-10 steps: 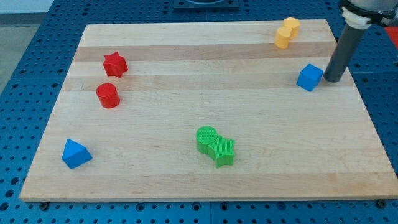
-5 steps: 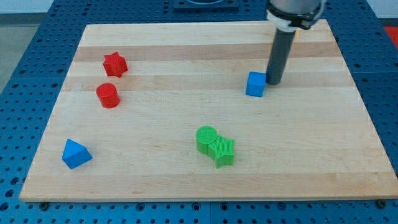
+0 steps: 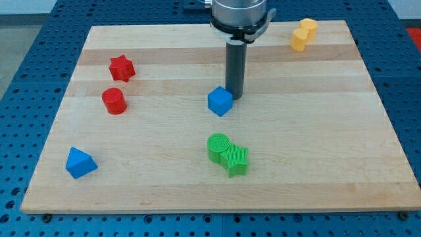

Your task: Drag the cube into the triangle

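Blue cube (image 3: 220, 101) shoved left from right edge to board centre; my tip (image 3: 235, 97), bare rod grasping nothing, touches its far-right side, driving it toward blue triangle (image 3: 80, 162) near-left.

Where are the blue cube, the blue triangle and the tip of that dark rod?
blue cube (image 3: 220, 101): camera view, on its top face.
blue triangle (image 3: 80, 162): camera view, on its front face, near the view's bottom left.
my tip (image 3: 235, 97): camera view, at the rod's very end, just right of the cube.
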Robot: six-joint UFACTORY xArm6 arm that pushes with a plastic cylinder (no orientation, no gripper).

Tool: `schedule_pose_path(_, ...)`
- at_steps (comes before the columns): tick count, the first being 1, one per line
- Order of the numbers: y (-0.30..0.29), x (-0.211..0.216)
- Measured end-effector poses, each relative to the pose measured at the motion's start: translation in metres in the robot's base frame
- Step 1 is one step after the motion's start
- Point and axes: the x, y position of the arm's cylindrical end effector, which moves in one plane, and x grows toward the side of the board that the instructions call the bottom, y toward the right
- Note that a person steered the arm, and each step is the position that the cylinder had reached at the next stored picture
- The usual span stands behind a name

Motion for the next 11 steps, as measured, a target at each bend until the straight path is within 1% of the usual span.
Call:
schedule_pose_path(3, -0.013, 0.029)
schedule_pose_path(11, -0.184, 0.107)
